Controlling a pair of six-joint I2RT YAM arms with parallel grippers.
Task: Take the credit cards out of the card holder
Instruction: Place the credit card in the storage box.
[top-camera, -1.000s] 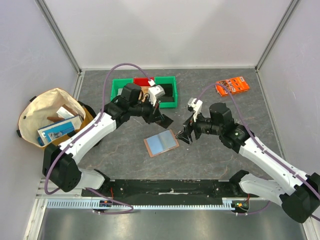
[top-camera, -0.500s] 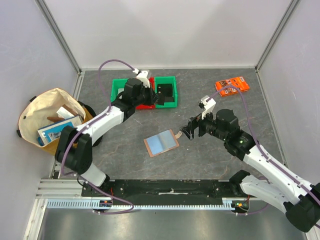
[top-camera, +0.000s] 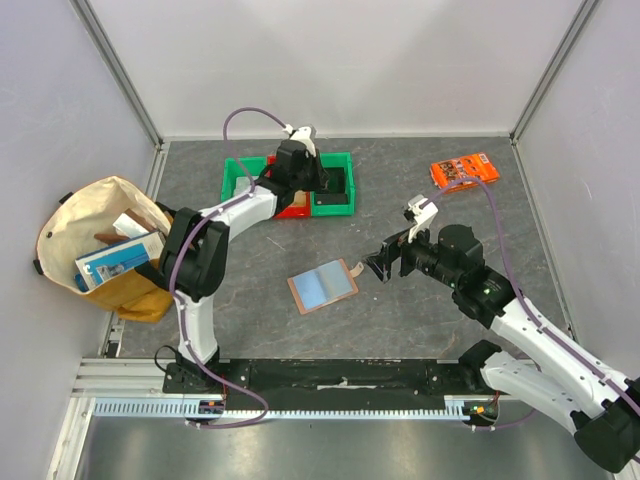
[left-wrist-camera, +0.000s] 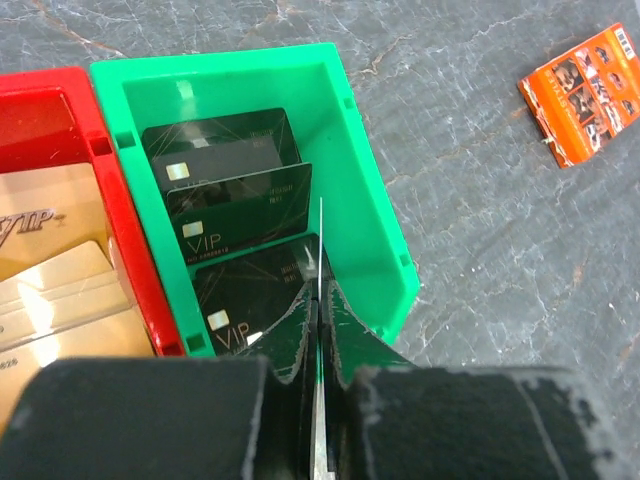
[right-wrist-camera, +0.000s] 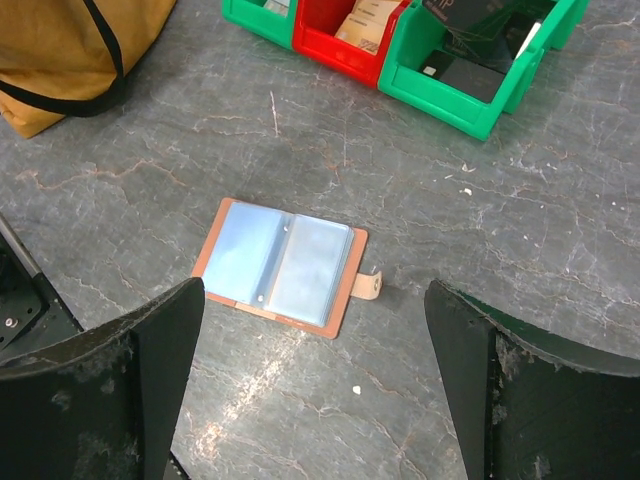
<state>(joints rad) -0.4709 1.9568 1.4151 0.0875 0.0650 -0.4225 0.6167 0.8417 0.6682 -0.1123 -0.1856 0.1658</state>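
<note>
Left wrist — black cards (left-wrist-camera: 238, 198) read "VIP"; left tool (left-wrist-camera: 318, 292) pinches a card (left-wrist-camera: 321, 228) edge-on, right tool (right-wrist-camera: 315, 300) gapes.

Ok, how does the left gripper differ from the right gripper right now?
The left gripper is shut on a thin card seen edge-on; the right gripper is wide open, holding nothing. The left gripper is over the green bin of black cards; the right gripper is beside the open card holder. Both are black.

Red bin (left-wrist-camera: 60, 130) cut off at picture's left edge. Nearest black card (left-wrist-camera: 245, 295) partly hidden behind left gripper (left-wrist-camera: 318, 305). Held card (left-wrist-camera: 321, 230) shows edge only; face unreadable.
</note>
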